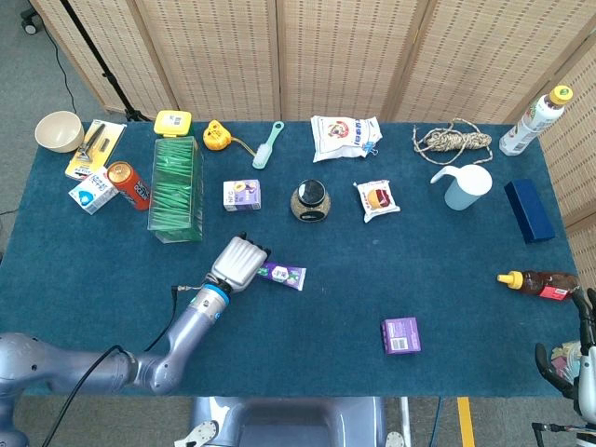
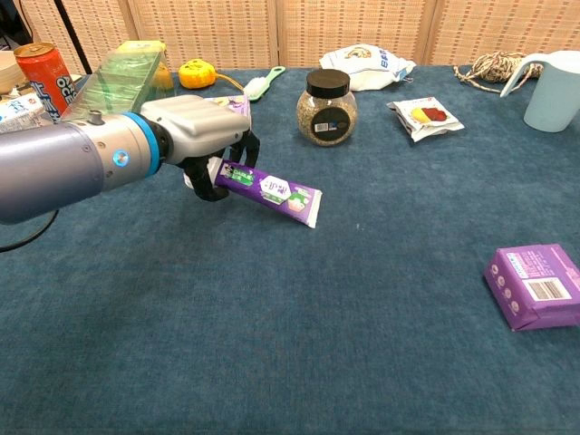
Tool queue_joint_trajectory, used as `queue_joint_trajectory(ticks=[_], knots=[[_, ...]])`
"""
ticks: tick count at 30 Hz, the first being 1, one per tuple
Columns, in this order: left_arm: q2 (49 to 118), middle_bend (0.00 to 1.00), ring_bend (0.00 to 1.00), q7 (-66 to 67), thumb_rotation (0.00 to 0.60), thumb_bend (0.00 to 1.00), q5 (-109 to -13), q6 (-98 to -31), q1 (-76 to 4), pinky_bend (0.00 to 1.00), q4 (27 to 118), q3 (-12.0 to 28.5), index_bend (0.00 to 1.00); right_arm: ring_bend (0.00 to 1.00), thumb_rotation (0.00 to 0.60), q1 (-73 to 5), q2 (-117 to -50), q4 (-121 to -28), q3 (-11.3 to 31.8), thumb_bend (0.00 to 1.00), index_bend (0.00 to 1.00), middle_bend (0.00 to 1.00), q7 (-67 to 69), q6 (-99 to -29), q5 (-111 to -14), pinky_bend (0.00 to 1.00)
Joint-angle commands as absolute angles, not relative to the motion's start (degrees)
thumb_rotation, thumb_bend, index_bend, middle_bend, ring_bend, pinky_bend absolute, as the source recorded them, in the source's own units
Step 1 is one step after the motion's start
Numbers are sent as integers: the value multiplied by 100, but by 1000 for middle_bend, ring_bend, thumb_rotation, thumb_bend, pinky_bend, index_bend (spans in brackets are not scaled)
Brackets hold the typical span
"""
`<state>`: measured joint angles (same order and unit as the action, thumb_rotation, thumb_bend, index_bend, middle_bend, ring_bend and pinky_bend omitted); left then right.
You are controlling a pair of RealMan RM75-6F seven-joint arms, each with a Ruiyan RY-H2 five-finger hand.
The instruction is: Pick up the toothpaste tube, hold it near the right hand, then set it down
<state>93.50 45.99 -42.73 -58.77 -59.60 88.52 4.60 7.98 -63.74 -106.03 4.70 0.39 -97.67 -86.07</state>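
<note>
Your left hand grips the toothpaste tube by its cap end, above the blue table

You see the table (image 1: 112, 279) spread wide under everything, and your left arm reaching in from the lower left of the head view to your left hand (image 1: 237, 264) near the table's middle-left; its fingers (image 2: 246, 148) are curled round the cap end of the toothpaste tube (image 2: 270, 189), which slants down to the right with its flat end low, and you cannot tell whether that end touches the cloth. Your right hand (image 1: 579, 349) shows only at the far lower right edge, well apart from the tube, and its fingers stand wide open. Beyond the tube stand the green box (image 1: 175, 186), the glass jar (image 2: 326, 107) and the small milk carton (image 1: 241, 195); the purple box (image 2: 535, 285) lies to the right
</note>
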Motion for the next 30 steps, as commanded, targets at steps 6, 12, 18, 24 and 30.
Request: queue_joint_trajectory(ticks=[6,12,18,24,30], knots=[[8865,502,435,4441,600,355,-4702,-6077,-5653,262,9142,228,424,0,600,772,-6381,-10617,472,391,0,0,7,-9728,-8619,0],[8464,502,430,4452,600,354,-4956,-6243,-5490,262,9257,182,424,0,600,769,-6383,-10614,474,391,0,0,1,-9712,-8608,0],[8144,502,422,4609,600,354,-5123,-6410,-5424,262,9438,209,424,0,600,755,-6386,-10618,492,391,0,0,3,-9709,-8610,0],[7931,499,402,5368,600,354,-4928,-6431,-5548,262,9730,172,424,0,600,756,-6393,-10605,491,390,0,0,19,-9699,-8595,0],[8287,490,375,5928,600,354,-4517,-6352,-5775,262,9781,266,424,0,600,788,-6383,-10592,483,391,0,0,50,-9740,-8598,0]])
